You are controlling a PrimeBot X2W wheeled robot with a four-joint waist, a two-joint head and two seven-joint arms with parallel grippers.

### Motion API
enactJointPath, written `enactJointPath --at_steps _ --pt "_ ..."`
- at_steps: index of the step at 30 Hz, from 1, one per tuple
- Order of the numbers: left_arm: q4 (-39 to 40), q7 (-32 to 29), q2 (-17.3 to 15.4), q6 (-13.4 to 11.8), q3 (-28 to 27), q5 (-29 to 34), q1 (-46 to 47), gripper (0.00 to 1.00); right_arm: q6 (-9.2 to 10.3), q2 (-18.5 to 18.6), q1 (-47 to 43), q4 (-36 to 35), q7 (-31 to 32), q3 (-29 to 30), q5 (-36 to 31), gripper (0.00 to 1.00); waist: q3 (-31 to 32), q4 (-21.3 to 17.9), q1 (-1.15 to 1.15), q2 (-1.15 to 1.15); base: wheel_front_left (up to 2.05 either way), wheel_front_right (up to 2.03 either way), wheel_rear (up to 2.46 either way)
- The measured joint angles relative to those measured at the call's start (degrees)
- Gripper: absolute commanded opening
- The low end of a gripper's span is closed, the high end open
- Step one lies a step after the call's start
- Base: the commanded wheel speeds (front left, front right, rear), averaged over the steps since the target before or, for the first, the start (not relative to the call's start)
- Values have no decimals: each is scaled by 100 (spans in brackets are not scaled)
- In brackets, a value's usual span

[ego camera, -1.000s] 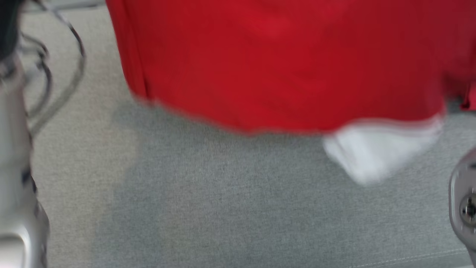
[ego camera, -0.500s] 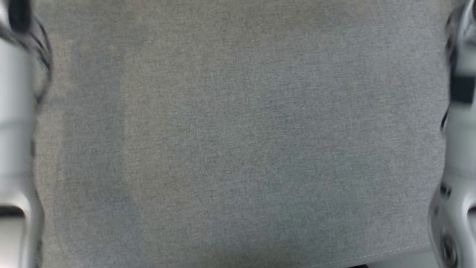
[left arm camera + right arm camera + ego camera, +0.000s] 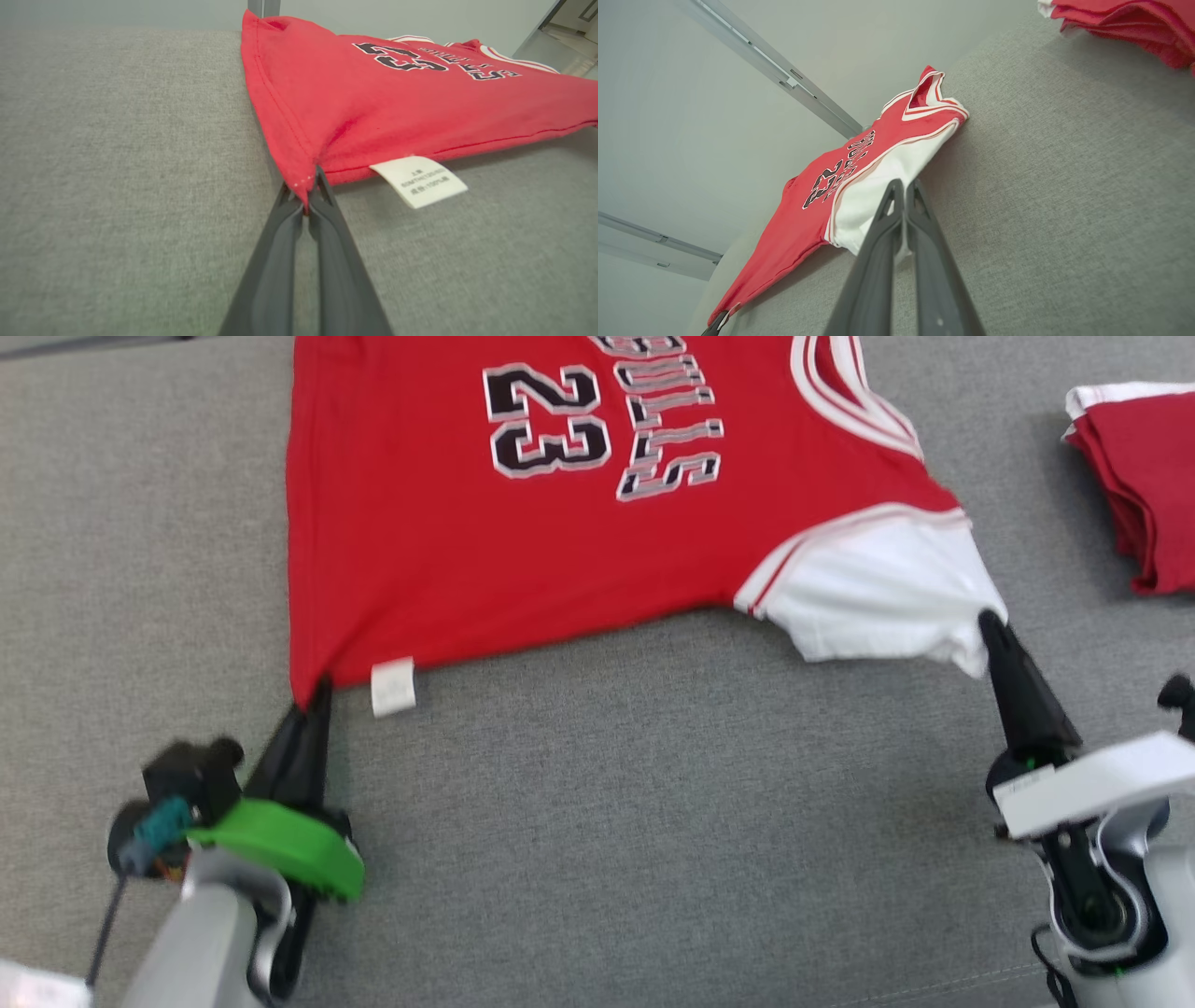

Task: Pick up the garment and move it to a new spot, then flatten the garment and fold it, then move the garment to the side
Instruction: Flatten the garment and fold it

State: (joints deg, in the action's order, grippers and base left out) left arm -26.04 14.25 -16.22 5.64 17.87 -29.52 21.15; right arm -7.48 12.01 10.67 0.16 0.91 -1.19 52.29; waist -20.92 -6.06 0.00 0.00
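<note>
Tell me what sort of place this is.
Probably a robot garment-folding test station: a grey cloth-covered work surface, a red jersey pinched by the left gripper and right gripper, folded red garments stacked aside, and metal frame rails against a plain wall.

- Lighting: bright, even and diffuse across all views, coming from above.
- Head view: slight motion blur; the lettering on the garment (image 3: 467, 541) reads doubled.
- Shadows: soft, narrow band on the grey surface (image 3: 653, 803) along the garment's near edge.
- Left wrist view: label (image 3: 419, 181) fairly sharp; surface texture smears toward the lower edge.
- Right wrist view: crisp, steeply tilted; soft shadow beside the folded red pile (image 3: 1134, 28).
</note>
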Motion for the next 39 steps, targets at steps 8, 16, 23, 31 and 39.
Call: enactJointPath --at_steps 8,16,23,31,39 --pt "1645 52 347 -800 -174 -279 -2704 0 0 118 -2463 -829 186 141 101 0 733 38 0 0 0 0 0" --pt "2958 -582 285 -970 73 -453 -3609 0 0 38 -3001 -1291 388 401 185 0 822 205 0 0 0 0 0" --pt "3372 -1510 -44 -1007 48 -463 -2642 0 0 323 -1536 -929 929 436 -371 0 738 225 0 0 0 0 0" --pt "2918 -2742 -75 -1079 271 -456 -1241 0 0 531 20 -29 1652 238 -957 0 522 394 0 0 0 0 0" --pt "2132 -3137 -42 -1147 365 -320 -385 0 0 626 900 775 1945 -59 -1178 0 315 502 0 0 0 0 0"
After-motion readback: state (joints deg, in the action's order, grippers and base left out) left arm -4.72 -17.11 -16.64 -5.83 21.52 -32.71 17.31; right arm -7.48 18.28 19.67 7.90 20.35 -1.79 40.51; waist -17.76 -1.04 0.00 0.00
